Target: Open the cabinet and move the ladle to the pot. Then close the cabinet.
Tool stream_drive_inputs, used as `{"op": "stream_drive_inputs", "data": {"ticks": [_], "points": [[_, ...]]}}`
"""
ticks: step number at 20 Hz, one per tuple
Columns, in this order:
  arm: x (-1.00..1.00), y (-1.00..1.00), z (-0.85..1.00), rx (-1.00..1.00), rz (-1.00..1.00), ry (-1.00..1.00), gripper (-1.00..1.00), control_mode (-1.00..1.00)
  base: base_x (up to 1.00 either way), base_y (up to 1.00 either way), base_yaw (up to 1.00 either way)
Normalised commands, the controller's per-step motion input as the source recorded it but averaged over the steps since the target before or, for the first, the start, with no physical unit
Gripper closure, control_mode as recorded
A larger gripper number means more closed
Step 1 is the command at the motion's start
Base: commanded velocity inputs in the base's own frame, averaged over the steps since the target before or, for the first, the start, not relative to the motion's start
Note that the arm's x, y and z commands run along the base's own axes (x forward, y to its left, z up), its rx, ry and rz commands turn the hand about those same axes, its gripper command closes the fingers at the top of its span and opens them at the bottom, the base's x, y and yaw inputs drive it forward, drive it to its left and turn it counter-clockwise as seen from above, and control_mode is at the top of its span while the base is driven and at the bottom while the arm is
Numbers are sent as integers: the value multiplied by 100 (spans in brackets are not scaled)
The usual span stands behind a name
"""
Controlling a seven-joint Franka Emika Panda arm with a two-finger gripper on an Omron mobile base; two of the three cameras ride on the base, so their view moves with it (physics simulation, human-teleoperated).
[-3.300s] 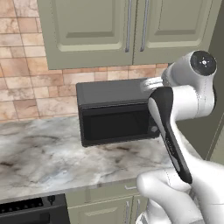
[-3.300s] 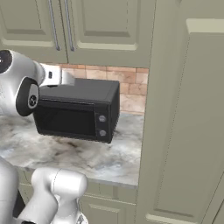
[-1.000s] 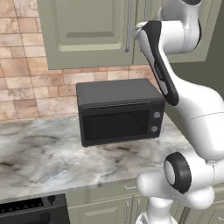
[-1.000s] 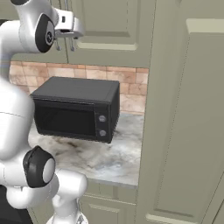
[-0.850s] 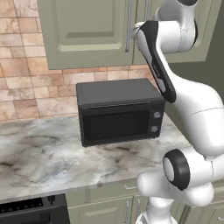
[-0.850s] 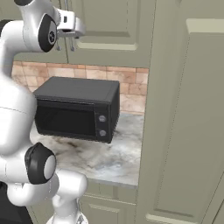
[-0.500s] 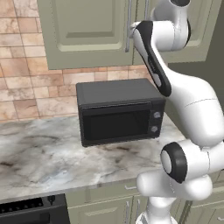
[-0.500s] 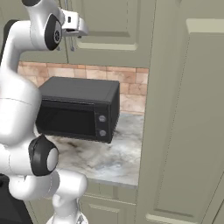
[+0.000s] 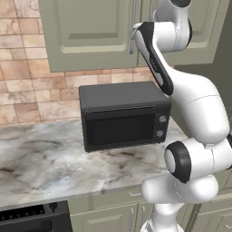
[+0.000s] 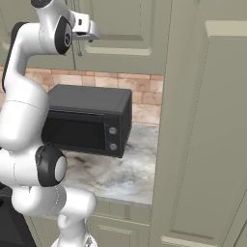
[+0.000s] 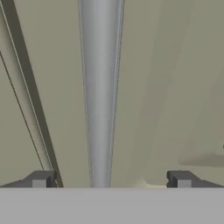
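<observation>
Counting first: one cabinet (image 9: 93,34) on the wall, sage green, with two doors, both shut, and two vertical silver bar handles beside the seam between them. One black microwave (image 9: 123,115) stands on the marble counter (image 9: 43,161) directly under the cabinet, its door shut, with two round knobs at its right side. One tall green pantry panel (image 10: 202,125) rises at the right end of the counter, and green base cabinets sit below the counter edge.

One gripper (image 10: 89,33) is raised to the cabinet front, at the lower part of the handles. In the hand view its two dark fingertips (image 11: 40,178) stand spread wide, one to each side of a single silver handle (image 11: 100,94), which runs straight between them; neither tip touches it, and the gripper has hold of nothing. The dark seam between the doors runs just left of that handle in the hand view.

With both doors shut, the ladle cannot be seen.
</observation>
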Motion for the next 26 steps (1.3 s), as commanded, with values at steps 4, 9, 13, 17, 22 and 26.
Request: {"op": "stream_drive_inputs", "data": {"ticks": [4, 9, 13, 17, 22, 26], "points": [[26, 3, -17, 0, 0, 0, -100, -100, 0, 0, 0], [20, 7, -18, 0, 0, 0, 100, -100, 0, 0, 0], [9, 0, -18, 4, 0, 0, 100, -100, 0, 0, 0], [10, 0, -19, 6, 0, 0, 100, -100, 0, 0, 0], [9, 0, -27, 6, 0, 0, 100, -100, 0, 0, 0], [0, 0, -22, 3, 0, 0, 100, -100, 0, 0, 0]]}}
